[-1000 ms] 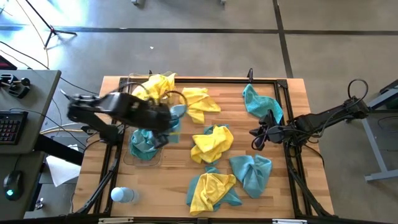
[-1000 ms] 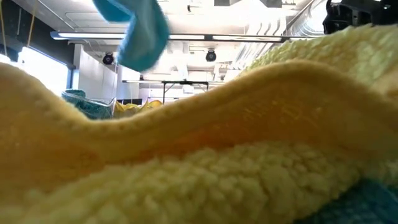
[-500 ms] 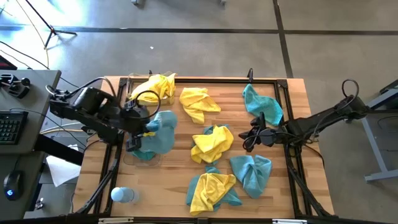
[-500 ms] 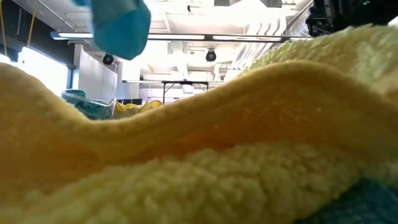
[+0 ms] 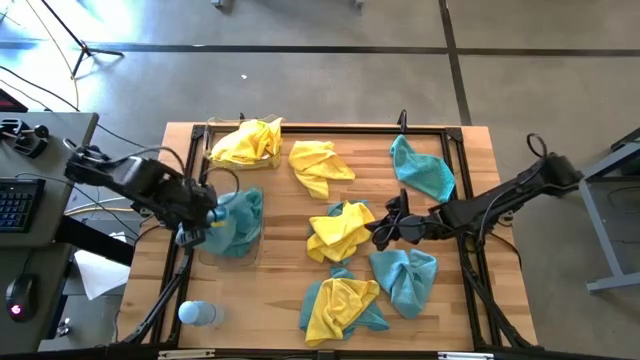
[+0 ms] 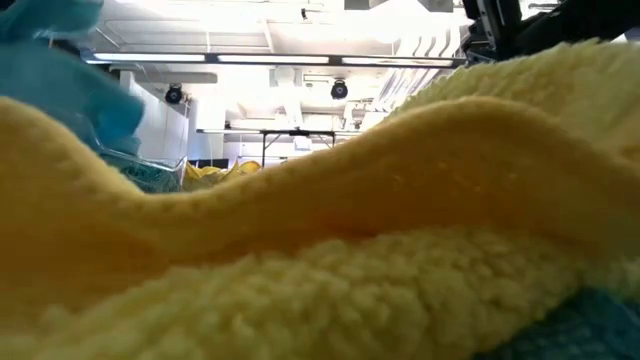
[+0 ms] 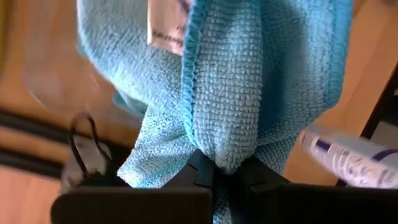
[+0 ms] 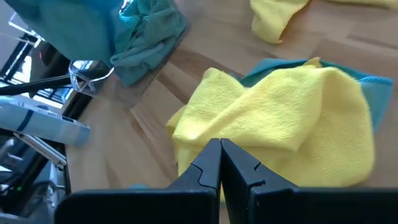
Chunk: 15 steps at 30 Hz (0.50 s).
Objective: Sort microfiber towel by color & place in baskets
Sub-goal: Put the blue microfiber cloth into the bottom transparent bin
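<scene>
Several towels (image 5: 340, 230) litter the wooden table (image 5: 470, 160); concrete floor (image 5: 330, 90) around.

Loose towels (image 5: 340, 232) mid-table; both baskets (image 5: 232, 245) along its left edge

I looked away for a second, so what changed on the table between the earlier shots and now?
The left gripper carried its teal towel left, over the basket of teal cloths, jaws clamped throughout. The right gripper, shut and empty, advanced left toward the middle yellow towel. The other towels stayed put.
</scene>
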Available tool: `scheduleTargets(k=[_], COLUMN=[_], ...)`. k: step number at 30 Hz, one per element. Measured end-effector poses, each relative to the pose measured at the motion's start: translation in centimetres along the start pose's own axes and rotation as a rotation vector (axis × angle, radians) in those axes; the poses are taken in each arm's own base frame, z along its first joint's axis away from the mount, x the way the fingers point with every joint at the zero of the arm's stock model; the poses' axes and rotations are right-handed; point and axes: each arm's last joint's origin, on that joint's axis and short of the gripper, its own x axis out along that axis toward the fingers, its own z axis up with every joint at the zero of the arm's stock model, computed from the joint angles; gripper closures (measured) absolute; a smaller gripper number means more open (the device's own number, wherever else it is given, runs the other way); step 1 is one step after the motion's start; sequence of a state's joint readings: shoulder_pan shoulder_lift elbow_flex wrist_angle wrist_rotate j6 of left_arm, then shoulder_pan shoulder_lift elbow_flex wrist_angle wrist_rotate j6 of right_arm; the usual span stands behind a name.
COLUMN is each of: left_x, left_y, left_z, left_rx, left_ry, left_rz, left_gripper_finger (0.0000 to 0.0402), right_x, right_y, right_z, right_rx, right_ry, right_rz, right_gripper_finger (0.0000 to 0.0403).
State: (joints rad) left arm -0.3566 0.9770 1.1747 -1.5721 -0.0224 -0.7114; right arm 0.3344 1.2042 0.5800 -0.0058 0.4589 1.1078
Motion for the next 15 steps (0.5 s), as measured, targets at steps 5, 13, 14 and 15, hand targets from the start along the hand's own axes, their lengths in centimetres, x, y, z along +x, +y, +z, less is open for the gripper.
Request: scheduleTargets(k=[5,13,14,15], left_x=[4.2,9.2,9.5,9.7], left_y=[-1.3,-2.3,-2.3,-2.2], left_z=[0.4,1.7,1.8,1.9], left_rx=[-0.102,-0.509,-0.557,-0.607], left_ry=[0.145,0.165,0.153,0.147], left_rz=[-0.031,-0.044,-0.035,-0.028], left_gripper_finger=[0.0401,0.0399,0.0399,0.0399], right_x=[0.7,0.8,0.8,0.8], right_y=[0.1,0.3,0.3,0.3], right_z=[-0.3,-0.3,-0.3,-0.3], right_rx=[0.022,0.032,0.030,0.027], right_ry=[-0.002,-0.014,-0.014,-0.014], right_rz=[0.007,0.024,0.024,0.024], right_gripper_finger=[0.0402,0.0402,0.0402,0.0402])
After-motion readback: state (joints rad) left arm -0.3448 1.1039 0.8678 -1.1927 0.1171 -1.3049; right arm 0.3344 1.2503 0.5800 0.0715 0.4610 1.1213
